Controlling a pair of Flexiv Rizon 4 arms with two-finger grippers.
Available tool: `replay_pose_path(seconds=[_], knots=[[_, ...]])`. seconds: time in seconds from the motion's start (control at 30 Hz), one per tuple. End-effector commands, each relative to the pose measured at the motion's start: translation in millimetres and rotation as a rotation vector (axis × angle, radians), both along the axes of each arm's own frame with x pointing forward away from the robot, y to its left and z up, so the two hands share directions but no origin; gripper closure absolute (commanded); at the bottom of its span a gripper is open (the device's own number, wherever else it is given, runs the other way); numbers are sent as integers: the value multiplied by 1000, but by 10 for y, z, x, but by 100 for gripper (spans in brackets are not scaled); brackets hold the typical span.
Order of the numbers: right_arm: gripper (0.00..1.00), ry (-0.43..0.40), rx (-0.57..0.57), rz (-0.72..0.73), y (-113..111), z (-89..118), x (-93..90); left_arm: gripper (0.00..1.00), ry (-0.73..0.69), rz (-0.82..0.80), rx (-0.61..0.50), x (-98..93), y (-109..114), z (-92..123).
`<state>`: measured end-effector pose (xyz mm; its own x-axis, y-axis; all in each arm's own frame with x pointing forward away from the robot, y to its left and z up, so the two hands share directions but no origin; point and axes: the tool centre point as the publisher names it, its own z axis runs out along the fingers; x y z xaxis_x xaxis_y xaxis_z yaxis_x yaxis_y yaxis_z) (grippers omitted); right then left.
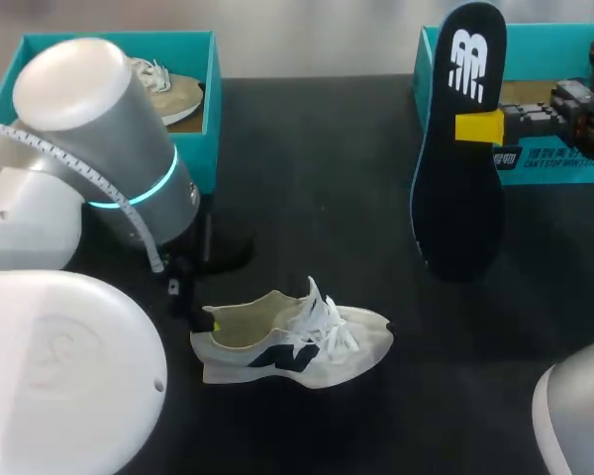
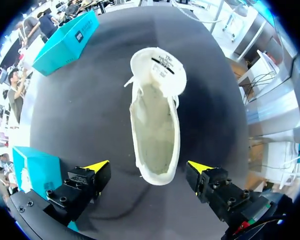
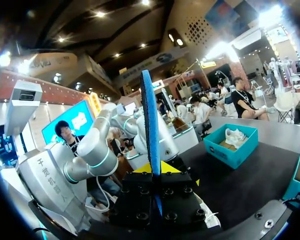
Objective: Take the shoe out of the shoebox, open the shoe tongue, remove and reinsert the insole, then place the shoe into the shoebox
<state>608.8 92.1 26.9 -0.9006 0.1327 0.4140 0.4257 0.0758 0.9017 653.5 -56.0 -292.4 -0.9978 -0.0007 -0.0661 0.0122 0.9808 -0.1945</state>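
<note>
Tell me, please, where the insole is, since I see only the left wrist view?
Observer: The right claw is shut on the insole, holding it upright near the right shoebox.
Operator: Which end points down?
Observer: The wider end; the logo end is up.
Operator: Is the left shoebox free?
Observer: No, a tan shoe lies in the left shoebox.

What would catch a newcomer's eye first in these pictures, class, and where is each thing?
The black insole stands out most, held upright over the table by the right end effector, in front of the right teal shoebox. Next comes the pale shoe resting on the table near its middle, with the open left end effector at its heel end.
</note>
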Motion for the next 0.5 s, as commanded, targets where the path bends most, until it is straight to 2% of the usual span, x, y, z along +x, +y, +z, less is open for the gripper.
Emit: replay_pose_path(seconds=[0.03,0.5], knots=[[100,1,-3,5,26,12,44,0,35,-26,-18,108,-129,-116],[100,1,-3,5,26,12,44,0,65,-31,-17,145,-190,-154]])
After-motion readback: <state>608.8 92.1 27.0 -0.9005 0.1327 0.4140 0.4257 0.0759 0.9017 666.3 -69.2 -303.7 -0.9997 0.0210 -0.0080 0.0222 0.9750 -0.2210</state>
